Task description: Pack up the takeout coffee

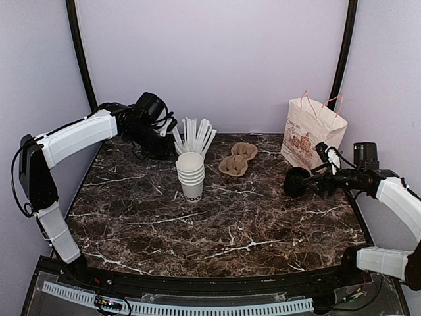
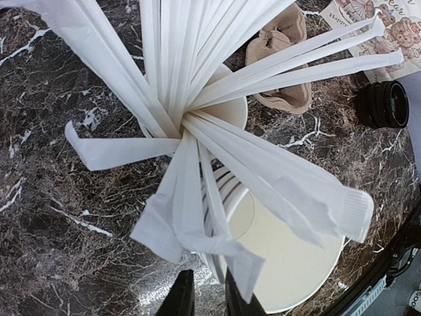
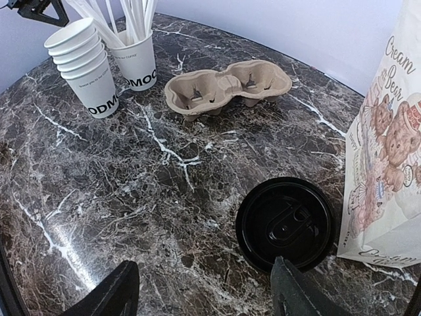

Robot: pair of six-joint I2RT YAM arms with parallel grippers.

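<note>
One table (image 1: 217, 230): dark marble with white veins, and everything below stands on it
Paper bag (image 1: 309, 135): pale, printed with bears and lettering, pink handles up; it stands upright at the far right of the table
Cup carrier (image 1: 238, 159): brown pulp with two wells, lying flat at the far middle, between the straws and the bag
Stack of cups (image 1: 191, 176): white, lidless and nested with dark letters on the side; upright, just in front of the cup of straws
Cup of straws (image 3: 135, 62): white with dark letters; wrapped white straws fan out of it in all directions
Takeout coffee (image 3: 286, 224): I see only its round black lid from above; it stands on the table just beside the foot of the bag, well apart from the carrier
My right gripper (image 3: 205, 263): fingers spread wide above the table; the lid sits just ahead of them, nearer the finger on the bag side, and neither finger touches it
My left gripper (image 2: 207, 273): at the far left, hard up against the straws; fingers drawn close with a slim gap, and I cannot tell whether they pinch anything
</note>
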